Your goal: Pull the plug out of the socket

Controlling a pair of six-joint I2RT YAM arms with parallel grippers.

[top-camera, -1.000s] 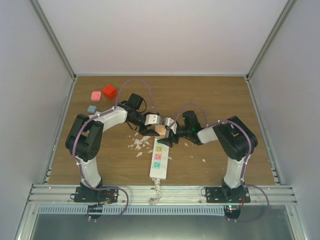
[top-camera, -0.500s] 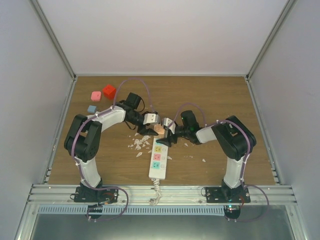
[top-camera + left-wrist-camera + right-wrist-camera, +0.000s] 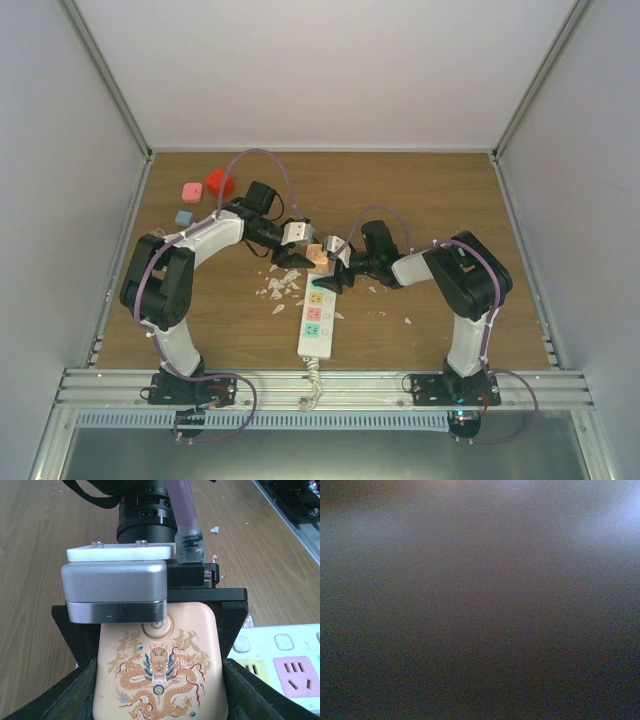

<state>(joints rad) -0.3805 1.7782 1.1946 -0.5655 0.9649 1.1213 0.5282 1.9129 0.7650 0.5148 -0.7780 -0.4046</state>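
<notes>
Socket is a long white power strip (image 3: 296,674) with pastel outlet panels; peach square plug (image 3: 160,675) shows dragon print, gold Chinese characters; left gripper (image 3: 160,707) clamps it; right gripper (image 3: 333,273) jaws spread wide.

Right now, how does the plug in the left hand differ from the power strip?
The plug is peach, squarish, printed with a dragon; the power strip is white, long, with pastel outlet panels. The plug sits between the left hand's fingers; the power strip lies flat on the table. Both have rounded corners.
</notes>
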